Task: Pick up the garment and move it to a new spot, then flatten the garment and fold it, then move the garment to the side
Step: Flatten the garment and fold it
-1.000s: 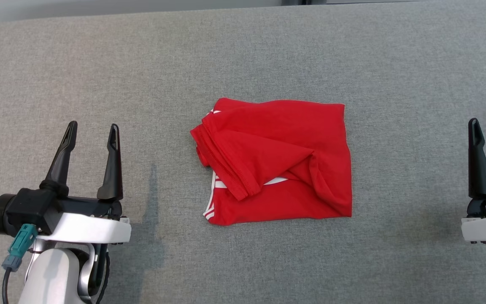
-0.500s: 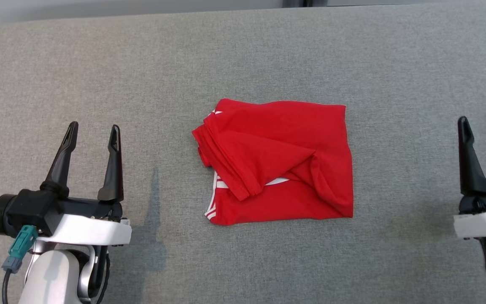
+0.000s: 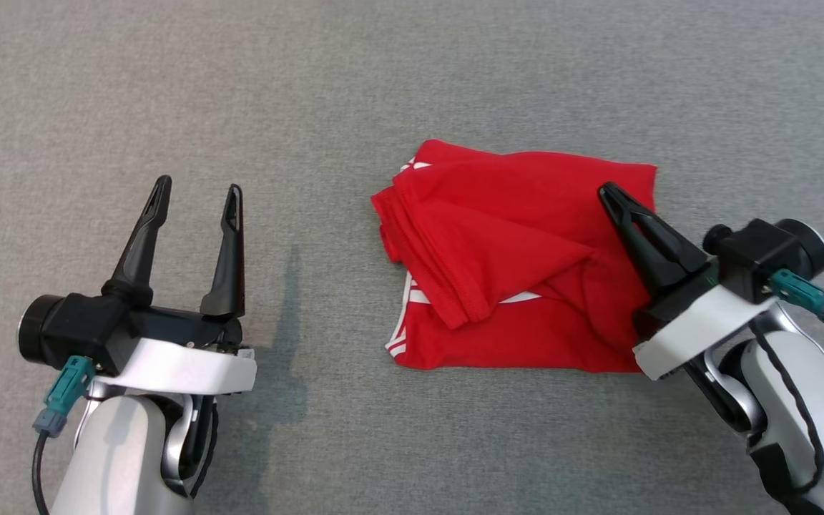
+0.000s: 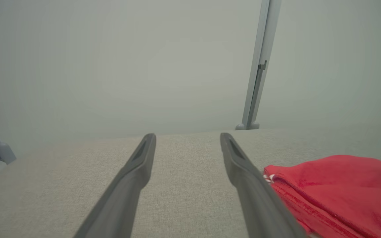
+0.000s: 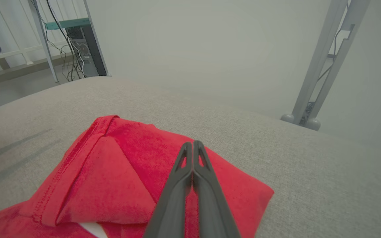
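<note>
Since the earlier frame the right gripper (image 3: pixel 606 192) has swung in from the right. Its fingers, pressed together and empty, reach over the right part of the red garment (image 3: pixel 498 257), which lies right of centre on the grey table (image 3: pixel 169 86), long axis left–right. Left gripper (image 3: pixel 198 184), spread, stands apart leftward; room to move on every side.

Head view looks steeply down; wrist views skim low, sharing garment (image 3: pixel 526 214).
</note>
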Motion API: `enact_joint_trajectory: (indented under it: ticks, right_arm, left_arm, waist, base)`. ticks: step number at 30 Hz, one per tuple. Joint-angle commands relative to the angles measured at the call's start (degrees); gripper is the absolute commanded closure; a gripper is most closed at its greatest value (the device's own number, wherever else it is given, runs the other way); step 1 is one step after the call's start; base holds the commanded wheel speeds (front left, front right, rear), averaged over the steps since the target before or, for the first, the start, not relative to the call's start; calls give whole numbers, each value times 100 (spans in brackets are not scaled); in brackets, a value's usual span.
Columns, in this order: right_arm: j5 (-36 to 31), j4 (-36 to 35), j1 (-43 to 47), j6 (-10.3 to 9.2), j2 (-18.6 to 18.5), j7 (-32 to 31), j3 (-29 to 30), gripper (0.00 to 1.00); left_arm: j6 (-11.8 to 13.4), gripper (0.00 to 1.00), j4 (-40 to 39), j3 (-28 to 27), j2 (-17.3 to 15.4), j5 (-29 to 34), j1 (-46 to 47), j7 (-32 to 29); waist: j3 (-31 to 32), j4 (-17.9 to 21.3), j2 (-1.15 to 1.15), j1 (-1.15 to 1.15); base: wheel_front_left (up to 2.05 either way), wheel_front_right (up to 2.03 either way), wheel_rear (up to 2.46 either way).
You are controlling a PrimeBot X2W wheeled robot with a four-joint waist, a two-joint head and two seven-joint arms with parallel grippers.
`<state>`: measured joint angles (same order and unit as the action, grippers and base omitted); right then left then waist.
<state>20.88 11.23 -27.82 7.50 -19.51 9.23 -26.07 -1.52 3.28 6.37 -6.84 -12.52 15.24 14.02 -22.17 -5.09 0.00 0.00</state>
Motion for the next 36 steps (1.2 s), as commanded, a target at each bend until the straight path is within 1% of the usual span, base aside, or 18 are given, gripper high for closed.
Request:
enact_joint_trajectory:
  ticks: [1, 6, 10, 16, 19, 25, 30, 33, 36]
  right_arm:
    - [71, 137, -146, -2, -84, 76, -113, 100]
    - [381, 826, -672, -2, -282, 279, -887, 100]
    - [687, 1104, -948, -2, -420, 375, -1547, 100]
    - [1101, 975, -1124, -1, -496, 448, -2383, 100]
    - [1225, 874, -1164, -1, -462, 441, -2591, 100]
    - [1497, 537, -1105, -1, -325, 240, -2896, 100]
    - [1656, 244, -1029, -1, -309, -32, -3080, 100]
    - [1510, 327, -948, -2, -285, 62, -2744, 100]
    - [1302, 424, -721, -2, -192, 221, -2035, 100]
  left_arm:
    - [-24, 0, 17, -2, -5, -19, 103, 23]
    - [-38, 0, 106, 73, 77, -66, 223, 74]
    - [-54, 0, 168, 71, 106, -68, 267, 92]
    - [-77, 0, 223, 28, 118, -81, 273, 109]
    - [-88, 0, 236, 13, 125, -76, 281, 111]
    - [-133, 0, 191, -13, 140, -49, 274, 113]
    - [-151, 0, 180, -52, 151, -22, 224, 114]
    - [-154, 0, 198, -70, 155, -21, 187, 114]
    - [-168, 0, 223, -83, 160, -19, 142, 114]
  waist:
    - [-90, -108, 0, 0]
    - [-211, -283, 0, 0]
    - [-268, -324, 0, 0]
    - [-290, -287, 0, 0]
    - [-281, -247, 0, 0]
    - [-271, -192, 0, 0]
    - [-255, -145, 0, 0]
    - [-211, -105, 0, 0]
    - [-107, -58, 0, 0]
  base:
    - [0, 0, 0]
    - [0, 0, 0]
    - [0, 0, 0]
    - [0, 0, 0]
    - [0, 0, 0]
    - [0, 0, 0]
    - [0, 0, 0]
    - [0, 0, 0]
    - [0, 0, 0]
